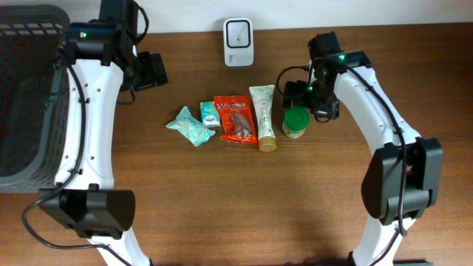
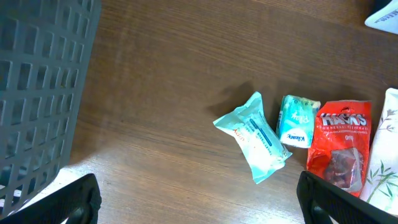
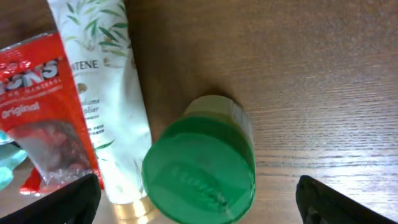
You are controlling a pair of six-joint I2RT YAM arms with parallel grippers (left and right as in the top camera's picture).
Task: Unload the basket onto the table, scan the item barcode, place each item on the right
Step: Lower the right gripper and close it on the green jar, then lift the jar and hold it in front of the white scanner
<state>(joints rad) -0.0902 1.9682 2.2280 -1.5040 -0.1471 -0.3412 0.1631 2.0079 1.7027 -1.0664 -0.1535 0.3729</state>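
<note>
Okay: dark brown wood table (image 1: pixel 222 199), grey mesh basket (image 1: pixel 22 96) at left, white scanner (image 1: pixel 238 41) at the far edge. Tube (image 3: pixel 102 93) reads "ANTENE", red pouch (image 3: pixel 43 118) "Original". Jar (image 3: pixel 199 168) stands upright just right of the tube, axis vertical, green lid up. Right gripper (image 1: pixel 298 94) is above it, jaws apart, not touching. Left gripper (image 1: pixel 150 72) jaws apart, empty.
</note>
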